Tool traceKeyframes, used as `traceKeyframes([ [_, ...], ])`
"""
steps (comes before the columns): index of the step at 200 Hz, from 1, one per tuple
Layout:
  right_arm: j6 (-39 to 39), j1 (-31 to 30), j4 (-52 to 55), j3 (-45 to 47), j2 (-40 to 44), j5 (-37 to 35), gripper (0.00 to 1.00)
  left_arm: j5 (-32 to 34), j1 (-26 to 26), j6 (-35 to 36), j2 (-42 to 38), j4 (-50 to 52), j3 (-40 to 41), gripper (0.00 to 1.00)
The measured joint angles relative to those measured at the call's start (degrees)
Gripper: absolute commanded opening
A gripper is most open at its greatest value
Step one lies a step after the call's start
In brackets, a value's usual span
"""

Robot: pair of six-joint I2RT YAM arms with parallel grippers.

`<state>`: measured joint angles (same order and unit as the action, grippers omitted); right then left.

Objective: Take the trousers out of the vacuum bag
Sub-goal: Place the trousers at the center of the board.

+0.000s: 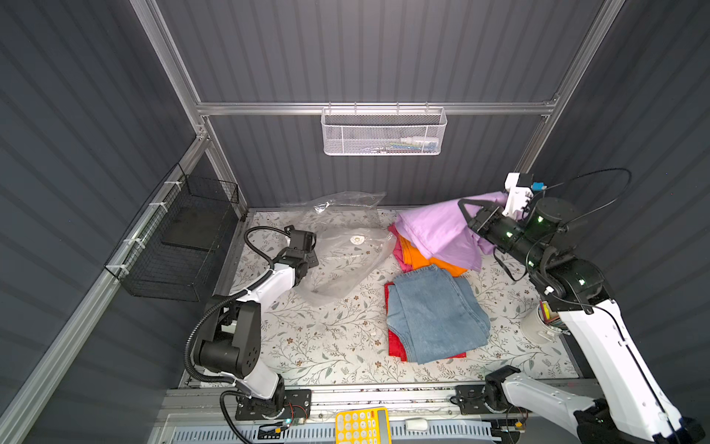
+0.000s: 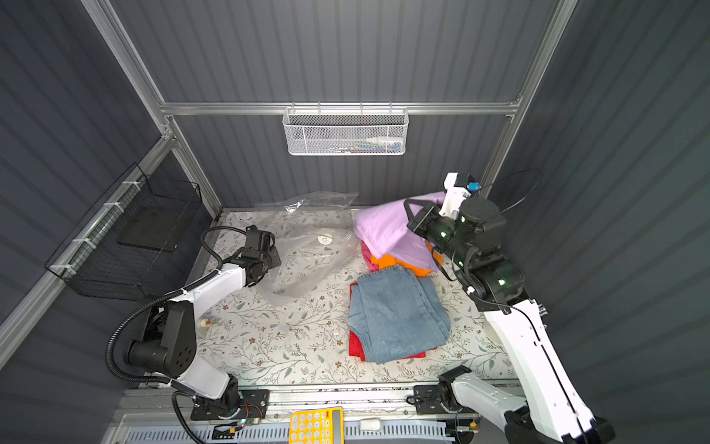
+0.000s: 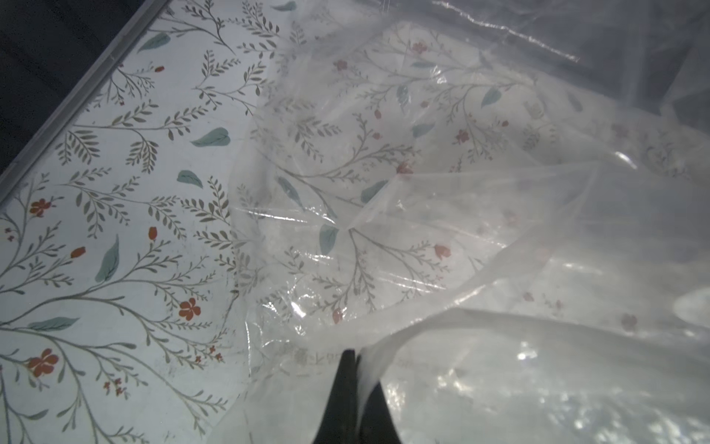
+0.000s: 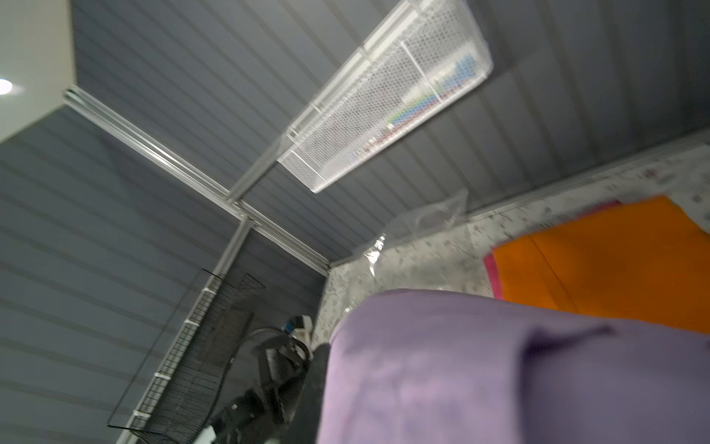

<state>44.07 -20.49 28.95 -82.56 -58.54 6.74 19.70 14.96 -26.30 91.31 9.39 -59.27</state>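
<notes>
Slippage is the danger: right pincer [image 1: 466, 213], clenched on one fold of the lilac trousers [image 1: 438, 230], holds them above the orange pair [image 1: 417, 259]; cloth may unfold or drag it along. Left pincer [image 3: 355, 363] grips the empty vacuum bag [image 1: 345, 265] beside them.

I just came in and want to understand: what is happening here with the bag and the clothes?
The left pincer is shut on the clear vacuum bag, which looks empty. The right pincer grips the lilac trousers, draped over the orange trousers and hot pink trousers. The denim trousers lie on the red trousers. All five are outside the bag.
</notes>
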Motion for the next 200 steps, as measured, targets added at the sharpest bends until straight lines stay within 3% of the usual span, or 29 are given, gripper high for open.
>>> traceKeyframes([
  [51,1.0,4.2,3.7,5.6,3.1,4.2,0.00,0.0,-0.8,0.5,0.1,0.4,-2.5,0.00],
  [86,1.6,7.1,1.2,5.6,-4.1,9.0,0.00,0.0,-2.1,1.7,0.2,2.1,-4.2,0.00],
  [136,0.2,8.7,-0.7,-1.5,-14.4,15.6,0.00,0.1,-5.9,2.0,1.9,2.6,-9.7,0.00],
  [159,0.2,8.7,-2.4,1.4,-11.6,17.6,0.00,0.1,-6.6,2.2,1.9,2.6,-10.5,0.00],
  [200,2.6,7.8,-4.1,19.1,2.3,18.7,0.00,0.1,-6.8,2.2,2.0,2.9,-10.5,0.00],
])
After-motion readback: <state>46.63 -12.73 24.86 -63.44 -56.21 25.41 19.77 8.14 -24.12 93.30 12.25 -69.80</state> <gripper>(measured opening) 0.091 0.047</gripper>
